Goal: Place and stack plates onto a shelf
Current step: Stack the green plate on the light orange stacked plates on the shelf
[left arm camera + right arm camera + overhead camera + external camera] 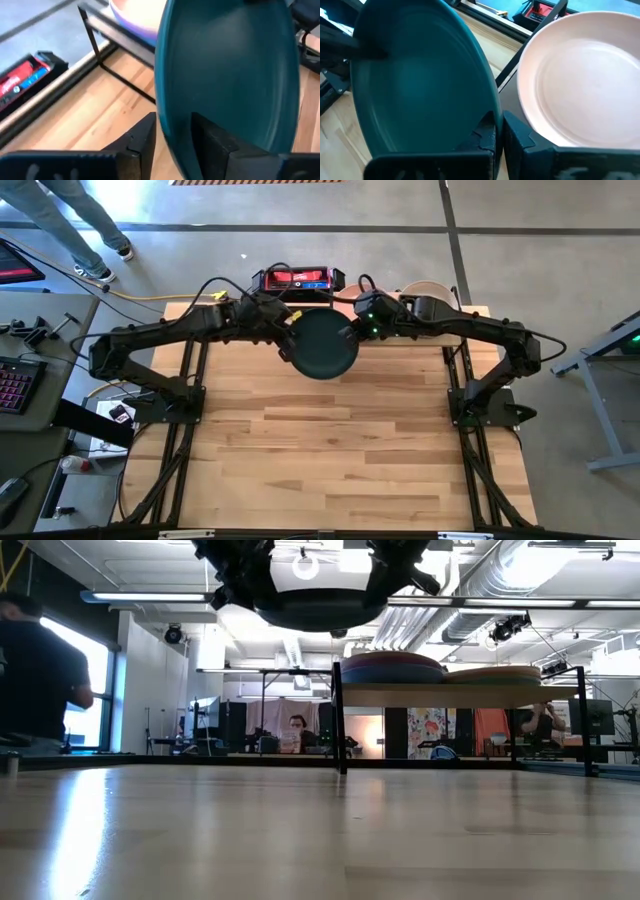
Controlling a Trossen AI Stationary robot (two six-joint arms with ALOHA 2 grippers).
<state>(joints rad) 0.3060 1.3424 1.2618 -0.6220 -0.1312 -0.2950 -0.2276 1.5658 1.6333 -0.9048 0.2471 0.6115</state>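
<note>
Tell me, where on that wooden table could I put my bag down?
The light-wood tabletop lies bare between the two arm bases, from the near edge almost to the far one. It is crowded at the far edge: both grippers meet around a round dark-green plate held up beside the raised shelf with its stacked plates.

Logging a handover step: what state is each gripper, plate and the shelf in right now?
Dark green plate: in the air, right gripper pinching its rim.
Left gripper: open, fingers astride the rim.
Right gripper: shut on it.
Shelf: plates stacked on it.
Pink plate: on shelf.
</note>
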